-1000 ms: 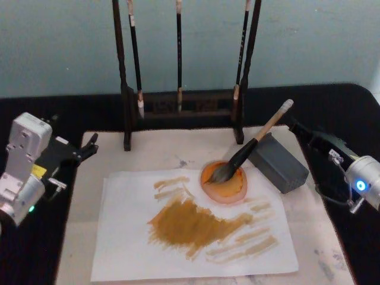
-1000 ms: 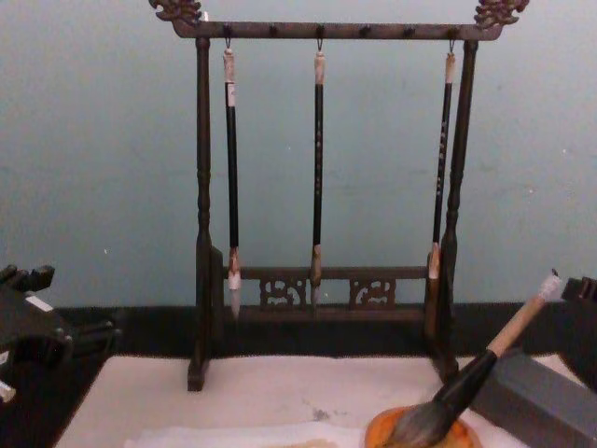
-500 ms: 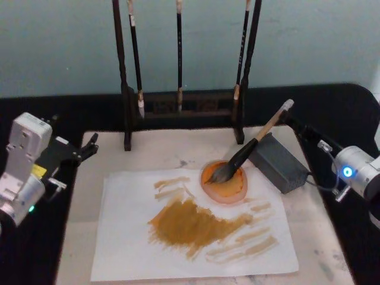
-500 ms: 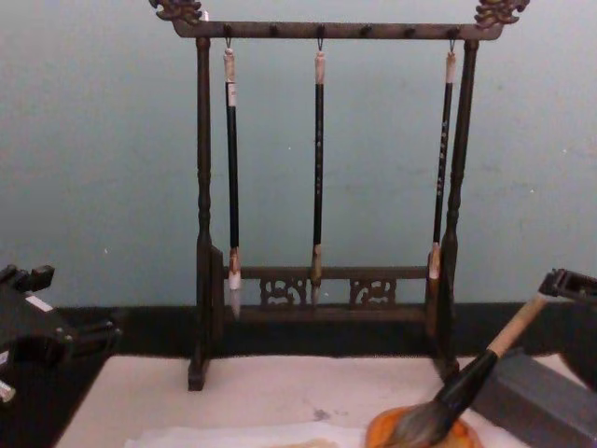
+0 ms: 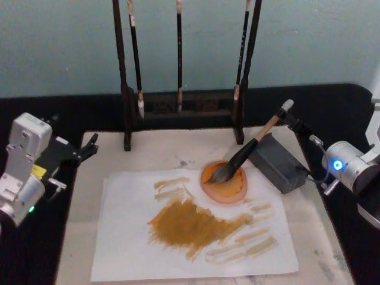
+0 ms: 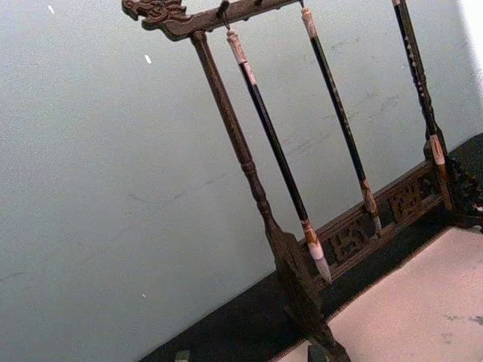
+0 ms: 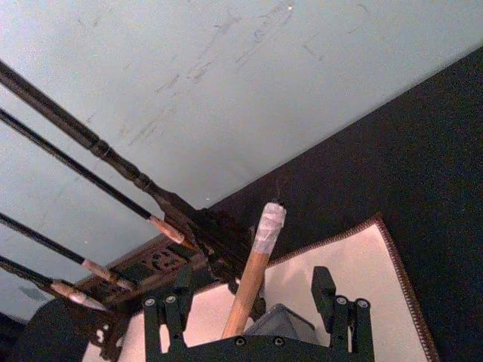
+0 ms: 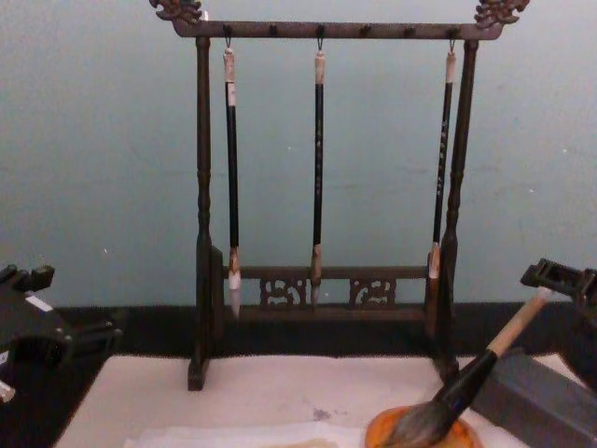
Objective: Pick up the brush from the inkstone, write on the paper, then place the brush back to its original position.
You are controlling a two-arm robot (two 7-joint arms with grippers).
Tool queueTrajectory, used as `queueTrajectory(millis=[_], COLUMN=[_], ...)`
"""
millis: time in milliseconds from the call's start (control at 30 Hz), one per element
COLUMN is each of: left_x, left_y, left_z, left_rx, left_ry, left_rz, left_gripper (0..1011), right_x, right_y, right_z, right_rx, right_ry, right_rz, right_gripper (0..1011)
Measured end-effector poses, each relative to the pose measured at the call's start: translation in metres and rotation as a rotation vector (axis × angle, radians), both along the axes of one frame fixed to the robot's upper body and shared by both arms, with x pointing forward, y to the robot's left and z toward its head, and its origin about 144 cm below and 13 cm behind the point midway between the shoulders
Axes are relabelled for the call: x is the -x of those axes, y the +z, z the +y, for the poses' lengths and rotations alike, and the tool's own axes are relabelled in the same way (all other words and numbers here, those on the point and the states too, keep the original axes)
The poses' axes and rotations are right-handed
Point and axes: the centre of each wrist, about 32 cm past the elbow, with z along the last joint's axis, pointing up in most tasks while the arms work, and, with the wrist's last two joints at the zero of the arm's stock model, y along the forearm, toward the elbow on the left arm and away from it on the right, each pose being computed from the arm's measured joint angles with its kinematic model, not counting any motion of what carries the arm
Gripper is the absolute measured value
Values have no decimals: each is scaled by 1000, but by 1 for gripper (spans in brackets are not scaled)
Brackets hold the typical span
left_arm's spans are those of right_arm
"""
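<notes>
Black fingers of the right gripper (image 7: 253,280) stand wide apart astride the brush's (image 5: 249,148) pale end, gripping nothing. Its bristles rest in the inkstone (image 5: 233,191), the handle leaning over the grey block (image 5: 279,167) just right of the inkstone. Behind the inkstone stands the brush rack (image 5: 178,110); stained paper (image 5: 130,237) lies under it, and the left gripper (image 5: 89,145) is parked far left of it.

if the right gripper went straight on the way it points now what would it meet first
Most likely the large calligraphy brush with the thick tan wooden handle: its pale end cap stands between the open fingers of the right gripper in the wrist view, though depth is unclear.
</notes>
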Motion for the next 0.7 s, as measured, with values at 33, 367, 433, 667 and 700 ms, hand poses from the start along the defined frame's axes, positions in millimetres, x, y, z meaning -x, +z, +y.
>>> queueTrajectory(millis=[33,367,433,667,700], left_x=[0,0,0,0,0], left_y=[0,0,0,0,0], left_z=[0,0,0,0,0], left_rx=[0,0,0,0,0], left_ry=[0,0,0,0,0], left_rz=[0,0,0,0,0], left_gripper=[1010,1010,1009,1010,1010], right_x=[-1,-7,-7,-8,-8], right_y=[0,-1,-1,-2,-2], right_z=[0,1,2,4,4], right_rx=[-4,-74,-90,-125,-125], right_ry=[-2,-21,-23,-30,-30], right_rz=[1,14,16,26,26], right_gripper=[1000,1000,1000,1000,1000])
